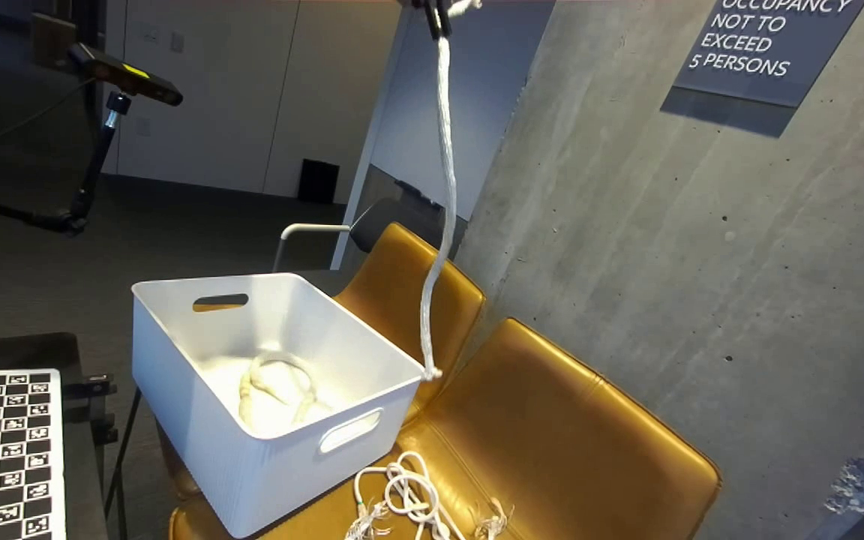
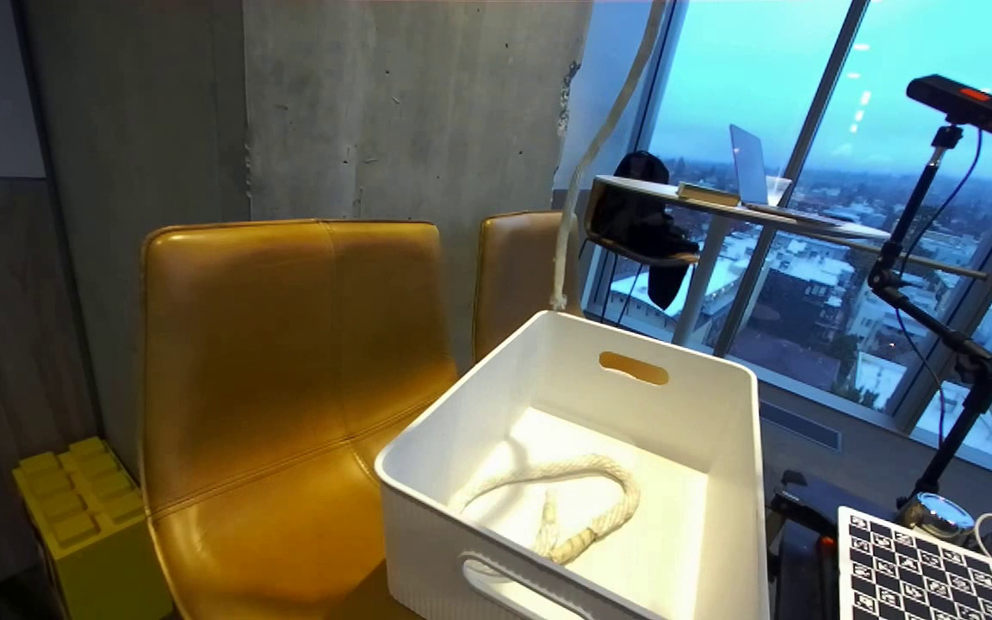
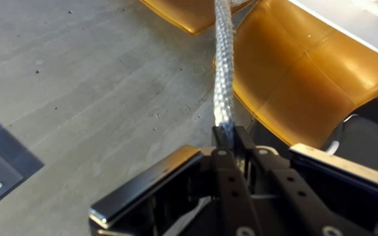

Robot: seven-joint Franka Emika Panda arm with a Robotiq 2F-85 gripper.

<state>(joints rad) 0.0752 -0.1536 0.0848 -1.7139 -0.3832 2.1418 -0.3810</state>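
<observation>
My gripper (image 1: 438, 21) is high at the top of an exterior view. In the wrist view its fingers (image 3: 231, 135) are shut on a white braided rope (image 3: 223, 65). The rope hangs down in both exterior views (image 1: 447, 165) (image 2: 586, 159), with a short end poking out beside the fingers. Its lower end is at a corner of a white box (image 1: 199, 450), which also shows in an exterior view (image 2: 741, 482); I cannot tell whether they touch. A thicker pale rope (image 2: 625, 495) lies curled inside the box. The gripper is out of view there.
The box stands on tan leather chairs (image 1: 567, 420) beside a concrete wall (image 1: 664, 262). A tangled white cord (image 1: 423, 516) lies on a seat. A camera on a black arm (image 2: 974, 108) and a checkered board (image 1: 4, 450) are beside the box. A yellow block (image 2: 83, 534) is on the floor.
</observation>
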